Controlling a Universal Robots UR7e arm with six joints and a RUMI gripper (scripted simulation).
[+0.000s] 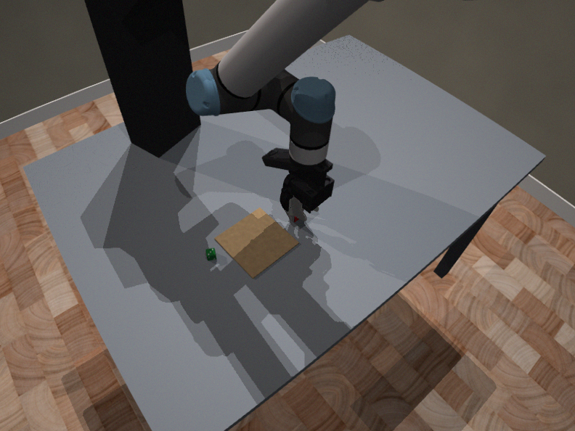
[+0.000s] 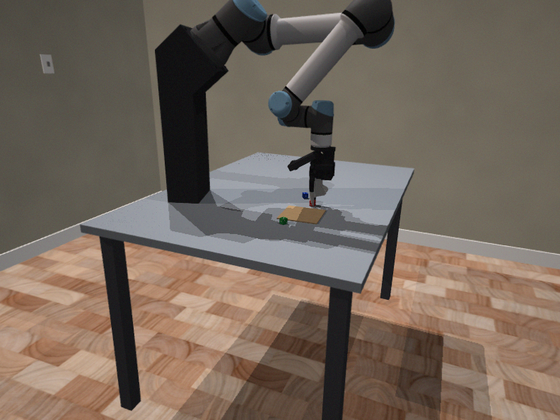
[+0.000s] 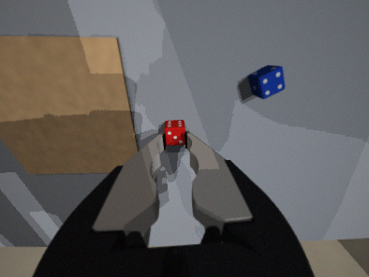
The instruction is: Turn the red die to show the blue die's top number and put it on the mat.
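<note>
Pincer (image 3: 175, 140) narrow, pinching red die (image 3: 174, 132) at fingertips, low over grey surface (image 1: 417, 138), just right of mat. We judge grip is for reorienting die before placing.

Left to right in wrist view: tan mat (image 3: 61, 103) bare, red die not on it yet; red die between jaws; blue die (image 3: 267, 81) far right, apart, undisturbed. Green die (image 1: 210, 253) sits left of mat in top view. We keep clear of both.
</note>
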